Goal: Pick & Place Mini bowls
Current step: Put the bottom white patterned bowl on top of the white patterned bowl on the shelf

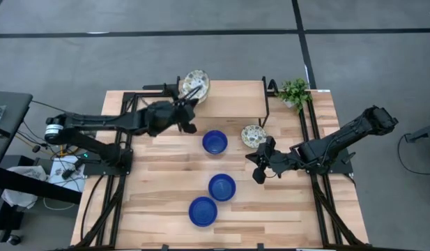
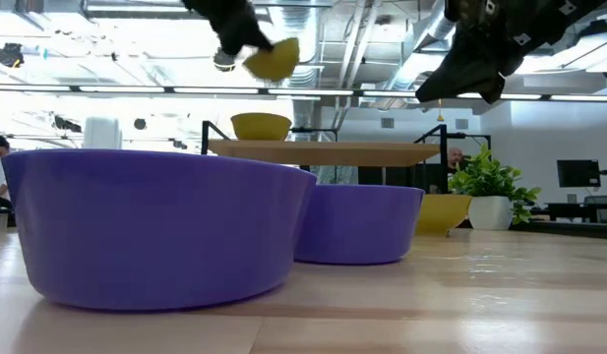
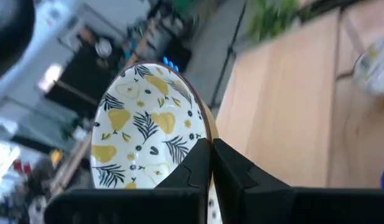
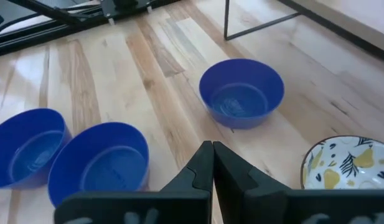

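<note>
1. Cream-white round mini bowl with yellow pear and dark leaf print inside (image 3: 148, 134) is pinched at its rim by the left gripper (image 1: 189, 93), fingers clamped on it, and held tilted in the air over the raised wooden shelf on a black metal frame (image 1: 228, 97).
2. Low view shows the held bowl's yellow underside up high, above a second yellow-bottomed bowl (image 2: 261, 126) sitting on the shelf top.
3. Third patterned cream-white mini bowl (image 1: 254, 135) sits on the light wooden slat table (image 1: 166, 202), just in front of the shelf's right leg; also visible in the right wrist view.
4. Three glossy cobalt blue round mini bowls are all on the table in front of the shelf: one (image 1: 215, 142) close to the shelf, beside the patterned table bowl; one (image 1: 221, 187) farther from the shelf; one (image 1: 202, 211) farthest, just beside the previous one.
5. All blue bowls are upright and apart from both grippers.
6. Right gripper (image 1: 261, 159) hangs above the table, in front of the shelf's right end, near the patterned table bowl, not touching it; fingers pressed together with nothing between them.
7. Small green potted plant in a white pot (image 1: 294, 92) stands just off the shelf's right end.
</note>
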{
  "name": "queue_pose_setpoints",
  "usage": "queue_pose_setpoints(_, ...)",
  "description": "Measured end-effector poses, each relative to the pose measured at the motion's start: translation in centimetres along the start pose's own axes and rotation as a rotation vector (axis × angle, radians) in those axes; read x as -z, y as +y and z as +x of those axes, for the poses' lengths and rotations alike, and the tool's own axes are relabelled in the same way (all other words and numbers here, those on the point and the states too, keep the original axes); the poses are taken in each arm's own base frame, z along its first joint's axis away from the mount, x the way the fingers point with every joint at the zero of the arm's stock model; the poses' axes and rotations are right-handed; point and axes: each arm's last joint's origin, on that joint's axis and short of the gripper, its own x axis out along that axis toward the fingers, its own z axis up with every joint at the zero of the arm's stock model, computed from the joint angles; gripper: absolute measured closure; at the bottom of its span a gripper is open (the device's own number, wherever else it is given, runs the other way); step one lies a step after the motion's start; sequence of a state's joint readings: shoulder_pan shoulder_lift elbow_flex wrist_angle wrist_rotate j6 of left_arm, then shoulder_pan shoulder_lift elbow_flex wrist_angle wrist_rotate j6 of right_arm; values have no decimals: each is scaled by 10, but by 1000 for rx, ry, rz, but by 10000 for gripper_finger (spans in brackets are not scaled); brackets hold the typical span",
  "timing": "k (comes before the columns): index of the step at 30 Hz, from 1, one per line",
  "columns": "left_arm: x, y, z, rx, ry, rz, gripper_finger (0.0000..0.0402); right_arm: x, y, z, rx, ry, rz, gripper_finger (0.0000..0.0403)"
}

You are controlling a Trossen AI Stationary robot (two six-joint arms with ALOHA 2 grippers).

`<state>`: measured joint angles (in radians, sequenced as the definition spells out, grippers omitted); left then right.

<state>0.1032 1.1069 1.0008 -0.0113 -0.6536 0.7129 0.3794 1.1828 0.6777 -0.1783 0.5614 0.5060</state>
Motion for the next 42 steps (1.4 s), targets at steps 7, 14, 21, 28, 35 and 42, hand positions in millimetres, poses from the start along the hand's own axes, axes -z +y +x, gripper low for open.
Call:
queue_pose_setpoints(7, 21, -2, 25, 47, 102, 5, 393, 0, 0, 0, 0, 0, -9, 403)
queue_pose_setpoints(14, 28, -14, 34, 104, 152, 34, 393, 0, 0, 0, 0, 1, -10, 403)
queue_pose_setpoints(21, 31, -16, 34, 117, 181, 41, 393, 0, 0, 0, -4, 3, -3, 403)
queue_pose_setpoints(28, 31, -17, 34, 120, 187, 32, 386, 0, 0, 0, -4, 3, -2, 403)
queue_pose_setpoints(35, 32, -17, 34, 123, 193, 33, 378, 0, 0, 0, -7, 5, 2, 403)
queue_pose_setpoints(42, 34, -18, 33, 128, 211, 46, 377, 1, 0, 0, -12, 10, 16, 403)
